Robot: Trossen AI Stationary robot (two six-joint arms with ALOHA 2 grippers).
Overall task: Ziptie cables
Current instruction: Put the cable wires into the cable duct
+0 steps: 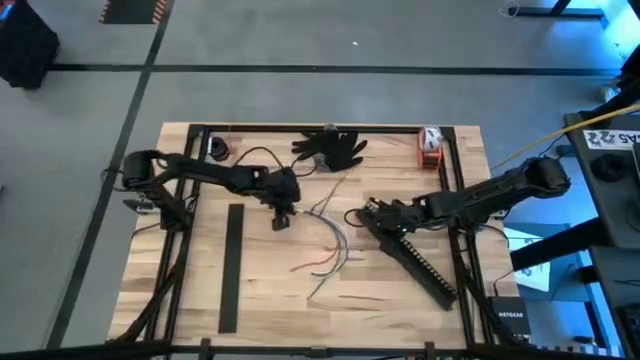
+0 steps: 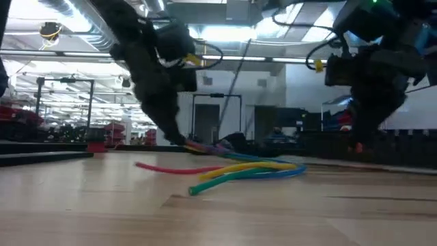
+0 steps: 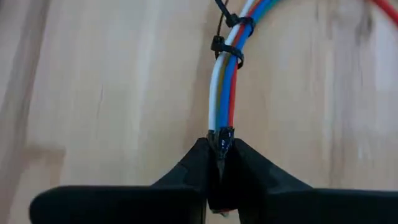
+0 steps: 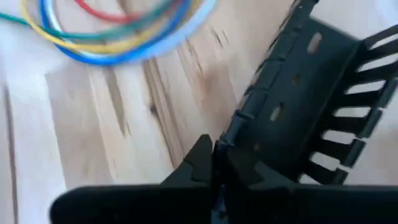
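The cables [image 3: 225,93] lie in the middle of the wooden surface [image 1: 200,300]. Two black zipties [image 3: 231,46] are already wrapped around them, so the tying looks mostly done. The left gripper [image 3: 222,152] is pinched tight on one end of the bundle. The right gripper [image 4: 214,163] looks squeezed together, and it is right by the black slotted bar [image 4: 311,93], away from the cables. One red wire [image 2: 164,168] is loose

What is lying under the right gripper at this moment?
Under the right gripper lies a black slotted bar on the wooden table; the shut fingers meet at its edge. The part beneath the fingers is hidden. The cables lie apart.
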